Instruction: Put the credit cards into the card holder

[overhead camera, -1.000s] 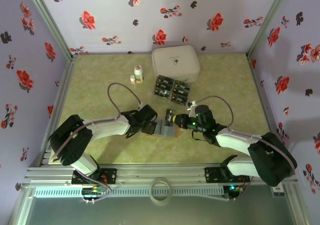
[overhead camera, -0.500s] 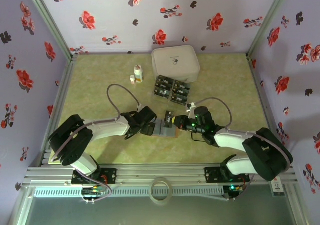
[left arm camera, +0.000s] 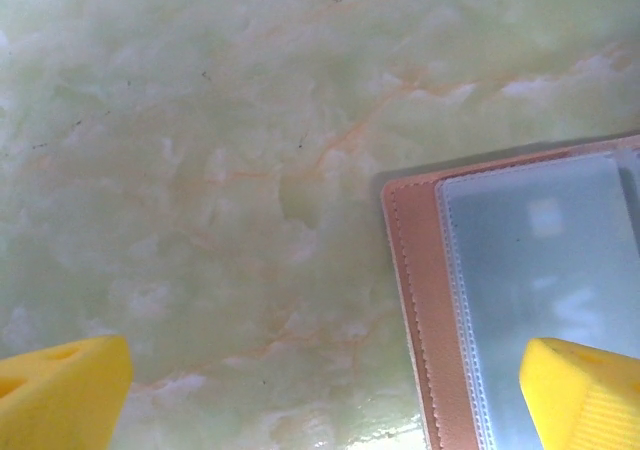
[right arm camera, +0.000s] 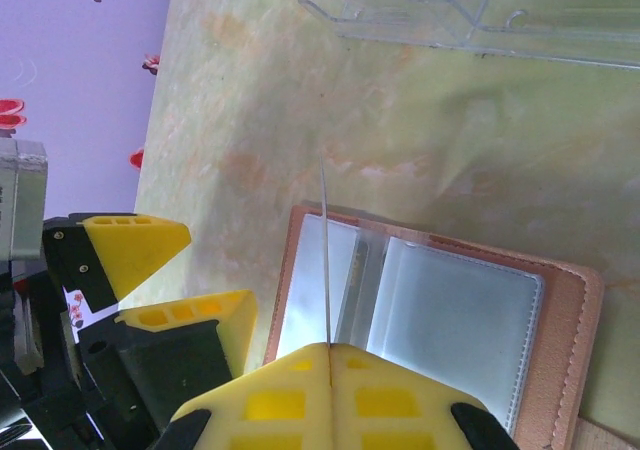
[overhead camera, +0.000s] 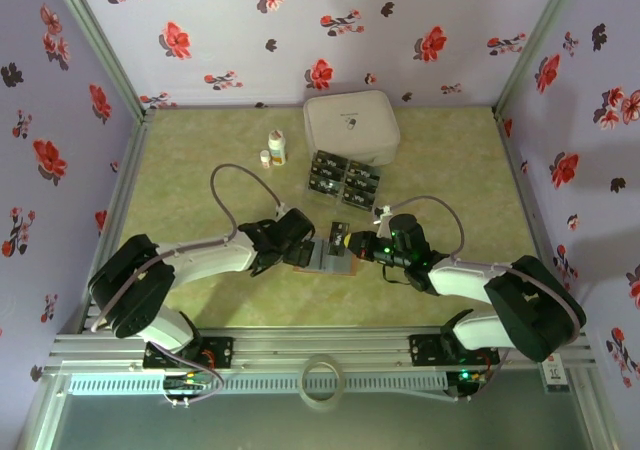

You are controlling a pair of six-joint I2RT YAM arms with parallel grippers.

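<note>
While the card holder (right arm camera: 455,315) lay open on the green surface (left arm camera: 200,150), the right hand (right arm camera: 328,358) was clenched on one credit card (right arm camera: 324,260), held edge-on above the holder's grey pockets. The left hand (left arm camera: 322,395) was spread wide, grasping nothing, one finger (left arm camera: 585,395) over the holder's corner and the other over bare surface. The other cards (overhead camera: 345,178) sat well apart, beside the white case (overhead camera: 352,127).
</note>
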